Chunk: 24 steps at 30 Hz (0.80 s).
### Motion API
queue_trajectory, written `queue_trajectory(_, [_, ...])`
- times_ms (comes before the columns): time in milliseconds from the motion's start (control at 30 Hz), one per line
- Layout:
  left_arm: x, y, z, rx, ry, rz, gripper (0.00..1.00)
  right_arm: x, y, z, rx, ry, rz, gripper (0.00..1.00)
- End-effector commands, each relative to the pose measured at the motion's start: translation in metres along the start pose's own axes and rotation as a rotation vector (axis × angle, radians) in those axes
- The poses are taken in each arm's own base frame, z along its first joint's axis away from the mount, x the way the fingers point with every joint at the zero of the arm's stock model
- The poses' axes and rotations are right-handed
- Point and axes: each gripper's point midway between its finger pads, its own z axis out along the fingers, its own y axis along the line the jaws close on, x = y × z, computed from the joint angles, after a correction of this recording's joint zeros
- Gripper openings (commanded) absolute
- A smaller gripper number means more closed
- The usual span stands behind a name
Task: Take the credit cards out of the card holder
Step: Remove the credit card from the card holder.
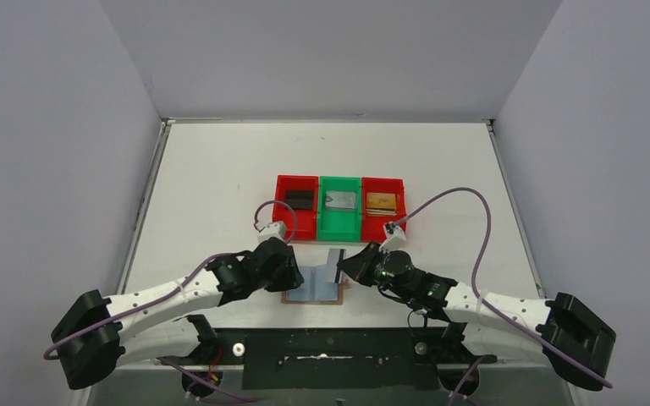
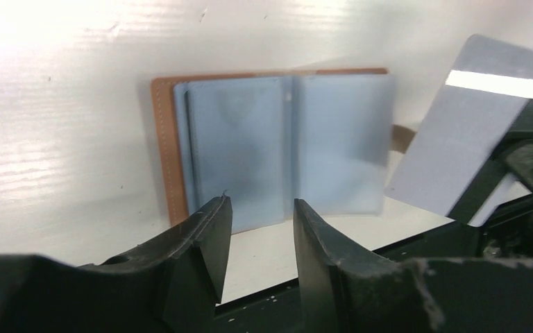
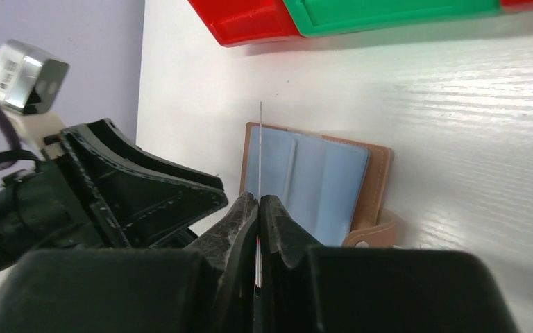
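The tan card holder lies open on the table, its grey-blue lining up; it also shows in the left wrist view and the right wrist view. My right gripper is shut on a light blue credit card and holds it on edge above the holder's right side. That card shows flat in the left wrist view and edge-on in the right wrist view, between my shut jaws. My left gripper is open and empty at the holder's near left edge.
Three bins stand in a row behind the holder: a red bin with a black card, a green bin with a silver card, and a red bin with a gold card.
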Motion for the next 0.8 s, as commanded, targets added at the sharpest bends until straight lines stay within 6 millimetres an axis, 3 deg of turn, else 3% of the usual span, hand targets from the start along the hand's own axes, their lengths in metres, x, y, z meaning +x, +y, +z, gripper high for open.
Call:
queue_trajectory(0, [-0.031, -0.021, -0.017, 0.057, -0.076, 0.031, 0.39, -0.023, 0.008, -0.004, -0.009, -0.096, -0.071, 0.00])
queue_trajectory(400, [-0.056, -0.003, -0.026, 0.074, -0.080, 0.003, 0.42, -0.043, 0.021, -0.016, -0.004, -0.155, -0.274, 0.00])
queue_trajectory(567, [-0.081, 0.020, -0.039, 0.019, -0.133, -0.013, 0.57, -0.058, 0.028, -0.019, 0.029, -0.194, -0.441, 0.00])
queue_trajectory(700, [-0.120, 0.049, -0.058, -0.041, -0.224, -0.060, 0.78, -0.080, 0.036, -0.020, 0.089, -0.245, -0.621, 0.00])
queue_trajectory(767, [-0.139, 0.058, -0.070, -0.042, -0.259, -0.077, 0.82, -0.091, 0.039, -0.021, 0.122, -0.262, -0.743, 0.00])
